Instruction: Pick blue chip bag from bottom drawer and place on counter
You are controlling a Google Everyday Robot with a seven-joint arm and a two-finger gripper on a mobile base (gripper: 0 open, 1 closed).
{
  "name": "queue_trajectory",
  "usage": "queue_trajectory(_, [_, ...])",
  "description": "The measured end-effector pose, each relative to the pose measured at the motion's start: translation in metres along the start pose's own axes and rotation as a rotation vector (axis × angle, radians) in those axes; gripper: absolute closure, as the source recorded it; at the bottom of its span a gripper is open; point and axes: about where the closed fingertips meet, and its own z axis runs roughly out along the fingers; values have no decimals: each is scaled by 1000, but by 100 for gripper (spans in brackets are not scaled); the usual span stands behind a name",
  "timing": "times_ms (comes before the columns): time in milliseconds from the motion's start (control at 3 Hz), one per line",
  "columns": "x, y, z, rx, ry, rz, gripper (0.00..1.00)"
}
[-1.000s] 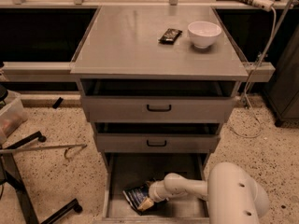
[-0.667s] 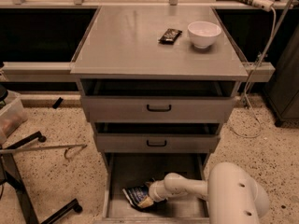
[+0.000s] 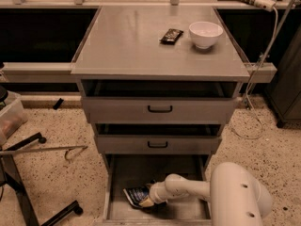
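The blue chip bag (image 3: 136, 194) lies on the floor of the open bottom drawer (image 3: 178, 172), toward its front left. My gripper (image 3: 148, 199) reaches into the drawer from the right on the white arm and sits at the bag's right edge, touching it. The counter (image 3: 127, 41) is the flat grey top of the cabinet above.
A white bowl (image 3: 205, 34) and a small black snack packet (image 3: 171, 36) sit on the counter's back right. Two shallower drawers with black handles (image 3: 160, 109) stand slightly open above. A black metal stand (image 3: 19, 182) is on the floor at left; a cable hangs at right.
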Motion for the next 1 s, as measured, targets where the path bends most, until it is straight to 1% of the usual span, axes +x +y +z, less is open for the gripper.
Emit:
queue_trajectory(333, [-22,8,-32,9,-31,-6,100])
queue_trajectory(667, [-79,4,-123,100,-126,-1,100])
queue_trajectory(1000, [-138,33,-207,124,-189,-57,100])
